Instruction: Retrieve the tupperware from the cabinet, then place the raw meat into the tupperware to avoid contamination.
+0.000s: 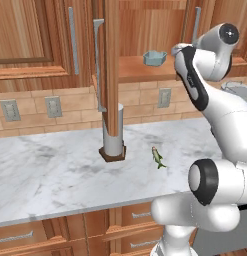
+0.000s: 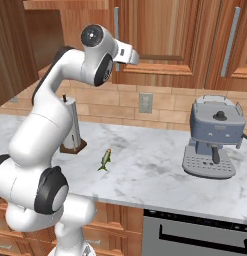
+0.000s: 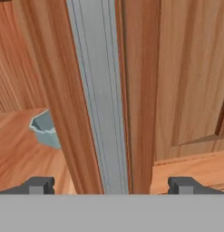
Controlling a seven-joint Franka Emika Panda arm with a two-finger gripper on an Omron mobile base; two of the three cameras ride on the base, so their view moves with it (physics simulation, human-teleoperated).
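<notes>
The cabinet (image 1: pixel 140 25) has its left door (image 1: pixel 111 70) swung out edge-on, and the pale blue-grey tupperware (image 1: pixel 154 58) sits on its shelf. In the hand view the tupperware (image 3: pixel 44 131) peeks out at the left, partly hidden by a door's edge. My gripper (image 3: pixel 111 186) is raised to shelf height and open; the silver bar handle (image 3: pixel 102 90) of the other door stands between its fingertips (image 3: pixel 38 185), with space on both sides. My hand (image 2: pixel 131 55) also shows in the right base view. The raw meat (image 1: pixel 157 157), a small greenish fish-shaped piece, lies on the marble counter (image 1: pixel 55 170).
A paper towel roll (image 1: pixel 114 137) on a brown base stands on the counter under the open door's edge. A grey-blue coffee machine (image 2: pixel 215 137) sits at the right. Wall outlets (image 1: pixel 165 97) line the brick backsplash. Drawers (image 1: pixel 25 237) run below the counter.
</notes>
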